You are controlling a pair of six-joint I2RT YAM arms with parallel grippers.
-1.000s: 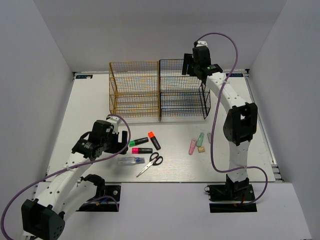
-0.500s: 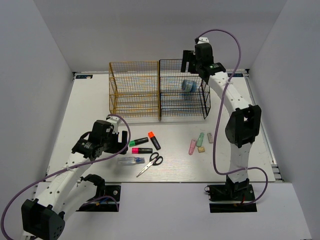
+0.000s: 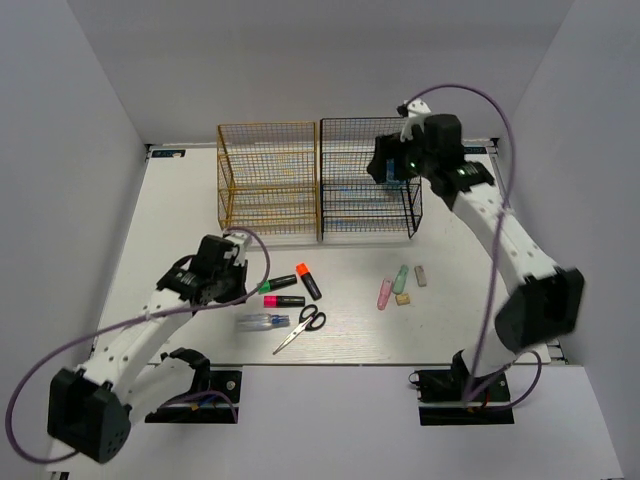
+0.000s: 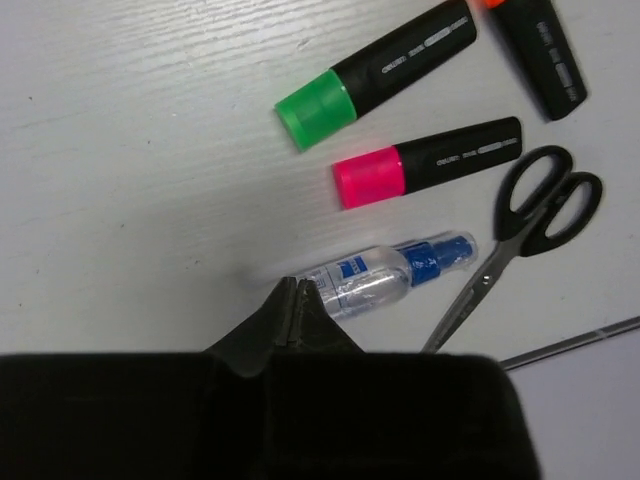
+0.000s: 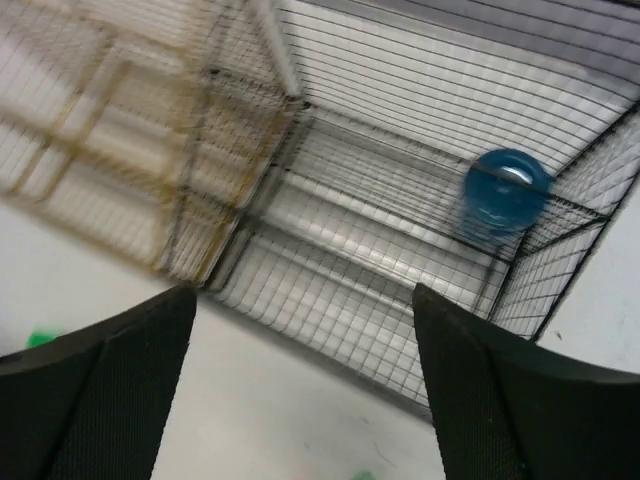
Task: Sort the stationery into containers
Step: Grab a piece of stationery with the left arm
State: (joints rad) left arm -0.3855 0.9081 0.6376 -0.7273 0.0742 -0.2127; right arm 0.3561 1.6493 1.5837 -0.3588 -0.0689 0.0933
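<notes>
Green-capped (image 3: 278, 284), pink-capped (image 3: 285, 301) and orange-capped (image 3: 308, 281) highlighters lie on the table with a clear blue-capped tube (image 3: 263, 321) and black scissors (image 3: 302, 327). My left gripper (image 3: 243, 278) hovers just left of them, shut and empty. In the left wrist view its tips (image 4: 297, 285) sit over the tube's (image 4: 390, 275) clear end, below the green (image 4: 375, 75) and pink (image 4: 425, 160) highlighters. My right gripper (image 3: 387, 165) is open and empty by the black rack (image 3: 350, 180). A round blue jar (image 5: 505, 190) rests on a shelf inside that rack (image 5: 400, 250).
The gold rack (image 3: 268, 178) stands left of the black one, touching it, and appears blurred in the right wrist view (image 5: 100, 150). Pastel pink (image 3: 384, 293) and green (image 3: 401, 279) sticks lie at the middle right. Grey walls enclose the table on three sides.
My left gripper has shut, holding nothing, and edged right. My right gripper came away from above the black rack towards its front; the blue jar now lies inside that rack.
</notes>
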